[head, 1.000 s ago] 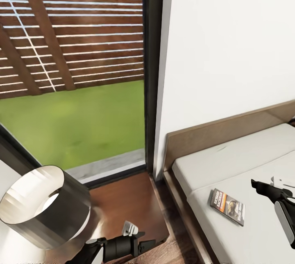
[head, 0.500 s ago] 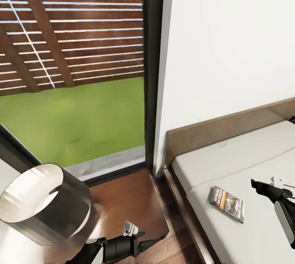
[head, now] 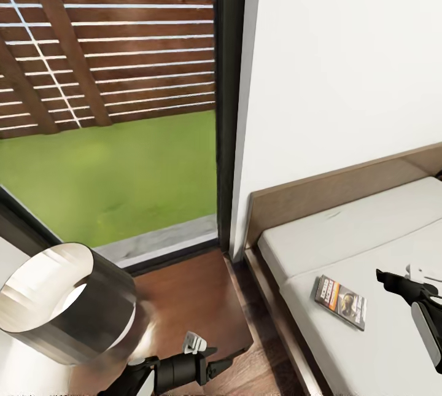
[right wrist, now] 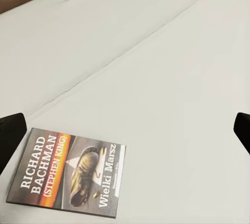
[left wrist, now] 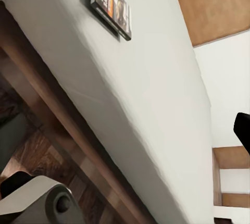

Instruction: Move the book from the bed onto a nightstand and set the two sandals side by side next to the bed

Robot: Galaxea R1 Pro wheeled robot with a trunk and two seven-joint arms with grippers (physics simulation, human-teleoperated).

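The book (head: 341, 302), with an orange-and-white cover and a dark picture, lies flat on the pale mattress (head: 350, 233) of the bed (head: 319, 199), near its edge. My right gripper (head: 383, 278) hovers open just to the right of the book. In the right wrist view the book (right wrist: 70, 174) lies ahead, near one of the two wide-apart fingertips (right wrist: 10, 130). The dark brown nightstand (head: 190, 298) stands left of the bed. My left gripper (head: 221, 360) is open, low over the nightstand's front edge. The left wrist view shows the book (left wrist: 110, 5) on the mattress. The two sandals are out of view.
A round metallic lamp shade (head: 61, 304) stands on the nightstand's left part, close to my left arm. A black-framed window (head: 230, 107) with a slatted fence and grass behind it fills the left. A white wall (head: 344, 64) rises behind the headboard. Wood floor (head: 270, 365) runs between nightstand and bed.
The whole picture has shifted slightly upward, so the camera has moved. Both grippers keep their place in the view, and the book lies where it was on the mattress.
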